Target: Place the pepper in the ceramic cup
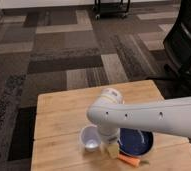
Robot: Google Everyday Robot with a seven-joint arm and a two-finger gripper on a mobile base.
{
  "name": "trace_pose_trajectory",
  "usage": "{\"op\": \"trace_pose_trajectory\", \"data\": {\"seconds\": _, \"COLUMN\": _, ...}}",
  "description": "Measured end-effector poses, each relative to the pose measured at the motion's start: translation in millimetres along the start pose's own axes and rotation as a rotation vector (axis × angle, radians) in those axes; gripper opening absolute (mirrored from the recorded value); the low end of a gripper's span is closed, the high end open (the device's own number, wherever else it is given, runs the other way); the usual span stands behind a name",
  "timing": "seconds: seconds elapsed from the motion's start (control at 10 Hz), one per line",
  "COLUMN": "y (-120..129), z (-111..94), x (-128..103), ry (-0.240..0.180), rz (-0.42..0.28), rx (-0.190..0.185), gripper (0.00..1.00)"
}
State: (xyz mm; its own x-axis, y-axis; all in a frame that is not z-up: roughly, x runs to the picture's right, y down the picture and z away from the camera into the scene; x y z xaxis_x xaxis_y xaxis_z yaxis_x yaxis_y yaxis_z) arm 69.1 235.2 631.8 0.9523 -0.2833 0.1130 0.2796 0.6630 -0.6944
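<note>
The pepper (130, 160) is small and orange with a greenish end. It lies on the wooden table (59, 110) near the front edge, just in front of the blue bowl. The white ceramic cup (90, 138) stands upright to the left of the pepper, its pale interior showing. My white arm reaches in from the right. Its gripper (109, 140) points down between the cup and the bowl, just behind and left of the pepper. The wrist housing hides most of the gripper.
A wide dark blue bowl (135, 141) sits right of the cup. The gripper's pale yellow finger shows between cup and pepper. A black office chair (189, 45) stands at the right, and a black cart (111, 7) at the far back on patterned carpet.
</note>
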Motion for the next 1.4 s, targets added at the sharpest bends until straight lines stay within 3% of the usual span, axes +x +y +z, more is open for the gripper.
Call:
{"op": "trace_pose_trajectory", "data": {"seconds": 0.7, "y": 5.6, "z": 2.8, "x": -4.8, "ry": 0.01, "rz": -0.003, "rx": 0.019, "gripper": 0.65}}
{"op": "trace_pose_trajectory", "data": {"seconds": 1.1, "y": 15.7, "z": 12.1, "x": 8.0, "ry": -0.038, "rz": 0.076, "rx": 0.043, "gripper": 0.65}}
{"op": "trace_pose_trajectory", "data": {"seconds": 1.4, "y": 19.4, "z": 10.9, "x": 18.7, "ry": -0.048, "rz": 0.1, "rx": 0.062, "gripper": 0.65}}
